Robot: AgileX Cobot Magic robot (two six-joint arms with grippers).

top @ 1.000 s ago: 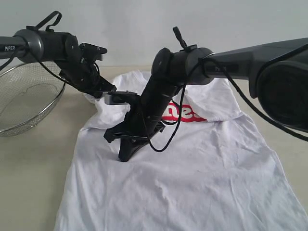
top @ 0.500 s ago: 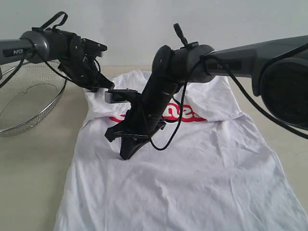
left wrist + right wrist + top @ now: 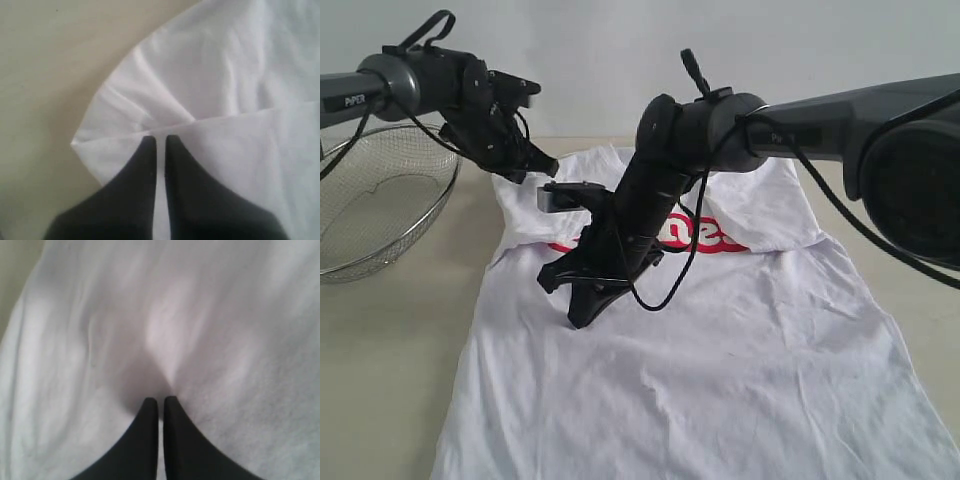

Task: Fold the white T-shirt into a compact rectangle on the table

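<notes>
The white T-shirt (image 3: 720,360) lies spread on the table (image 3: 380,340), its top part folded down over the red lettering (image 3: 715,240). My left gripper (image 3: 548,166) hangs shut in the air just over the shirt's far left shoulder. In the left wrist view its tips (image 3: 160,139) are above a folded edge of the shirt (image 3: 225,75), with no cloth between them. My right gripper (image 3: 578,320) reaches across the middle, shut, with its tips pressed onto the shirt's left half. The cloth (image 3: 225,315) dimples and creases at those tips (image 3: 160,400).
A wire mesh basket (image 3: 370,210) stands on the table at the far left, close under the left arm. The right arm's cable (image 3: 665,290) hangs in a loop above the shirt. Bare tabletop (image 3: 45,75) borders the shirt's left side.
My left gripper has risen a little. The right arm has stayed still, but the shirt's far left part has shifted back, baring more red.
</notes>
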